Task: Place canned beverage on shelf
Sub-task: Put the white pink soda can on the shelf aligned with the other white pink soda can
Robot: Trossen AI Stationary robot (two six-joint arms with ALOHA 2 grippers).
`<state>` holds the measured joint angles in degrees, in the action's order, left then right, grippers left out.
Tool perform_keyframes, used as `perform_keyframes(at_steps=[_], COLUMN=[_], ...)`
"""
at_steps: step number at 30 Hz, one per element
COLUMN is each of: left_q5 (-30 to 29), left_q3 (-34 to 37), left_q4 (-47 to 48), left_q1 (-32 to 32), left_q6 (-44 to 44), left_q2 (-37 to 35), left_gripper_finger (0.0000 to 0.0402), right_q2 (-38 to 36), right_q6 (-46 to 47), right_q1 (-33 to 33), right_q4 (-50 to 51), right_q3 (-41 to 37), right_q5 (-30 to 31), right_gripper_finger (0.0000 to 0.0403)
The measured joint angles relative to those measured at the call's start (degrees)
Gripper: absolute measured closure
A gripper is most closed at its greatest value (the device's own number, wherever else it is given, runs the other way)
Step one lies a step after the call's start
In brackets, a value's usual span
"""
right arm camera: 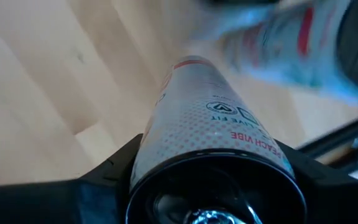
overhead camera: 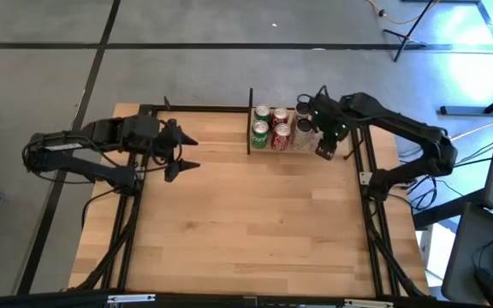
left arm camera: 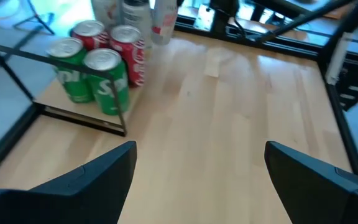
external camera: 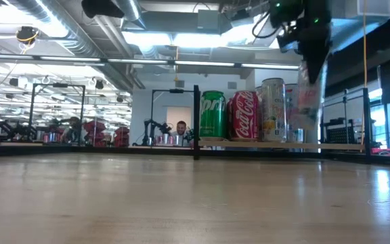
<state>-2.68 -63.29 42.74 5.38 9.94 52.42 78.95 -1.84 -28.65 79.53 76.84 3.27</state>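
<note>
The shelf (overhead camera: 250, 128), a low black-rod rack with a pale board (external camera: 249, 144), stands at the table's far side. It holds two green cans (overhead camera: 261, 122), two red cans (overhead camera: 282, 126) and silver cans (overhead camera: 303, 120). My right gripper (overhead camera: 324, 150) is at the shelf's right end, shut on a white can with red dots (right arm camera: 210, 112), which also shows in the low view (external camera: 310, 102). My left gripper (overhead camera: 188, 152) is open and empty, left of the shelf, over the table. My right gripper pinches the white can's upper part (right arm camera: 166, 155) between its two fingers (right arm camera: 114, 174), one on each side. The fingers come from above, pointing down. The can hangs upright below the gripper, its bottom just at the shelf board; I cannot tell whether it rests on it.
The silver can (external camera: 273, 108) stands close beside the held can. The shelf's black upright rods (external camera: 196, 122) frame the board. Black frame rails (overhead camera: 371, 205) run along the table's left and right edges. Bare wooden tabletop (overhead camera: 246, 222) lies on the near side of the shelf.
</note>
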Motion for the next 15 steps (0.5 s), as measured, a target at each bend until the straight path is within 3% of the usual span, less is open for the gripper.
perform_keyframes(at_steps=[15], left_q5=[-0.2], left_q3=[0.0], left_q4=[-3.0], left_q1=[2.9], left_q6=[-0.2], left_q2=[0.1], left_gripper_finger=[0.0056], right_q2=[6.7], right_q6=[-13.5], right_q1=[-6.8], right_q4=[-4.3], right_q3=[0.0], right_q5=[0.2], right_gripper_finger=[0.0180])
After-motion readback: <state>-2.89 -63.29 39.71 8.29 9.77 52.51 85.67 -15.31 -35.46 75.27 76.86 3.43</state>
